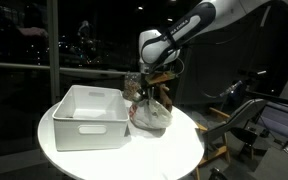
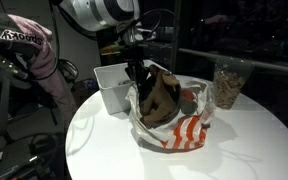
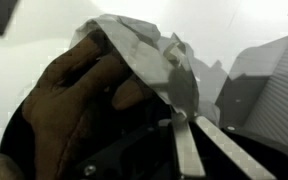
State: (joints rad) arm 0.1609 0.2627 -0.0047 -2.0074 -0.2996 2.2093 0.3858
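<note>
Tool narrow, tight on bag rim; white bin just beside, table edge near.

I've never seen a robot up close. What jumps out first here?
A white robot arm reaches down over a round white table, its gripper pinched shut on the rim of a crumpled plastic bag with red-and-white stripes and something brown inside. Beside the bag sits a white bin, and the windows behind are dark.

Dark lettering on pink fabric, too blurred to read.
</note>
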